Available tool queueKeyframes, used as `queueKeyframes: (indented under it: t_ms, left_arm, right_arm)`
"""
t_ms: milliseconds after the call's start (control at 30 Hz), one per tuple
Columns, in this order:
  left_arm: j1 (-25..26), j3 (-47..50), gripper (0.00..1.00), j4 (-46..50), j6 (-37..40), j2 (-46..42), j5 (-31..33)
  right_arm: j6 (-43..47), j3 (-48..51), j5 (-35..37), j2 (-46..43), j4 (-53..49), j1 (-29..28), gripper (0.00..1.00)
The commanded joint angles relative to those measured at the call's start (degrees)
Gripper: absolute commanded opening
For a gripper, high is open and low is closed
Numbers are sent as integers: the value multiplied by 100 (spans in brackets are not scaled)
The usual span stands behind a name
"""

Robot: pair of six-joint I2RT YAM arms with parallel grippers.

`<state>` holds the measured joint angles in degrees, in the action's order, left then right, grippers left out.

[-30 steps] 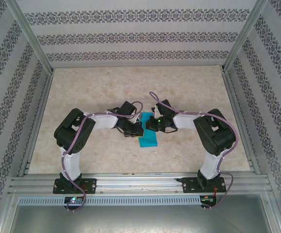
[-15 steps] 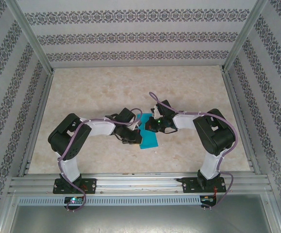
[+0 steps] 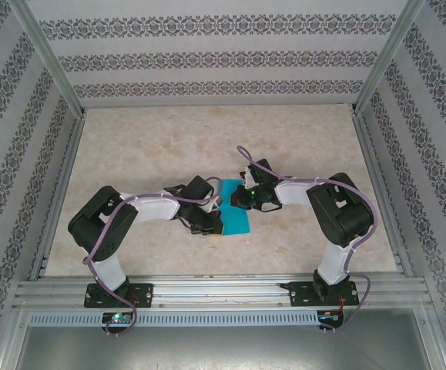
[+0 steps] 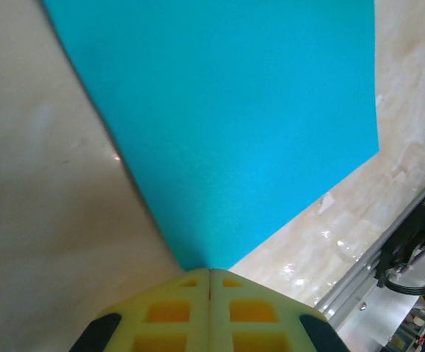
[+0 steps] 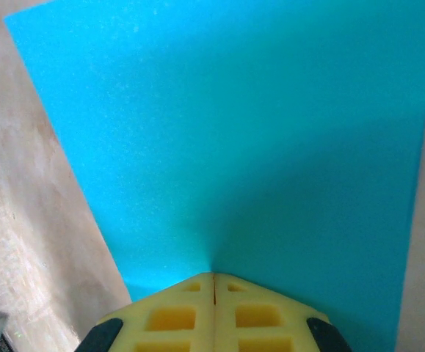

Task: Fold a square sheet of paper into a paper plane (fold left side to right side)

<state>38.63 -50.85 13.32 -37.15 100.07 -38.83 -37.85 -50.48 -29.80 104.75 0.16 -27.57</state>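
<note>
Now your thin turquoise-blue square sheet of paper [image 3: 236, 220] lies near the middle of the pale marbled tabletop [image 3: 161, 142], between the two arms. Your left gripper [image 4: 210, 270] has its yellow fingers pressed together, tips at a corner of the sheet; whether it pinches the paper, you cannot tell. Your right gripper [image 5: 213, 275] is likewise clenched, tips touching the sheet's surface.
</note>
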Motion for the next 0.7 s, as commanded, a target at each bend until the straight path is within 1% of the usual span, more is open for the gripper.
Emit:
queueKeyframes:
  t_ms: [0,267,467,667]
  left_arm:
    - [17,-251,5,190,-81,-125,-43]
    - [5,-577,5,130,32,389,-115]
    - [4,-485,5,134,14,652,-72]
    - [17,-155,5,129,-44,598,-83]
  right_arm:
    - [-47,231,757,226,-438,121,0]
    - [-48,223,763,241,-442,112,0]
    - [-30,231,774,239,-456,103,0]
    - [-12,223,792,239,-490,103,0]
